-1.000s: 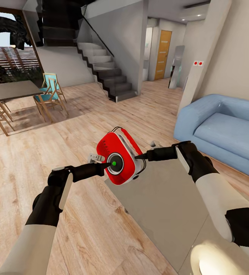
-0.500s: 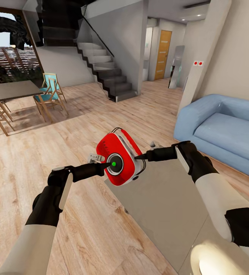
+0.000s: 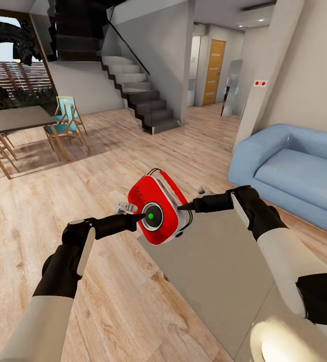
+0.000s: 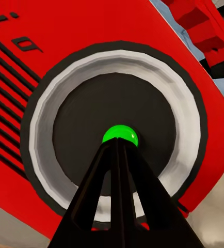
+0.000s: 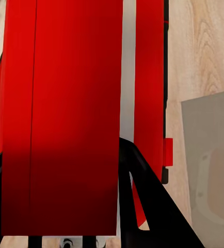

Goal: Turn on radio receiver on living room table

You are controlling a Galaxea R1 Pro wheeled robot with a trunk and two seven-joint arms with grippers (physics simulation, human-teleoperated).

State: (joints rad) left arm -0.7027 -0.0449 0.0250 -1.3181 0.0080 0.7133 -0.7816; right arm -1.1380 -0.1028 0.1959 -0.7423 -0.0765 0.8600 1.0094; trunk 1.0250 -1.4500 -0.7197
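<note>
Radio receiver [image 3: 158,213] is off the table [image 3: 223,281], held up over its far left corner, tilted, dial facing me. My right gripper [image 3: 183,206] is clamped on its top handle: in the right wrist view a dark finger [image 5: 143,206] lies against the white trim with the red handle between the jaws. My left gripper [image 3: 142,216] is pinched closed to a point, tip on the green dot at the dial centre [image 4: 120,134]. Handling guess: small, rigid plastic shell, light, glossy so probably slippery under a side pinch; pushing the dial could pivot it in the grip. Best hold is across the broad top handle, as now. Looks: bright red rounded box, white side band, round black dial with grey ring, grille slots beside it.
</note>
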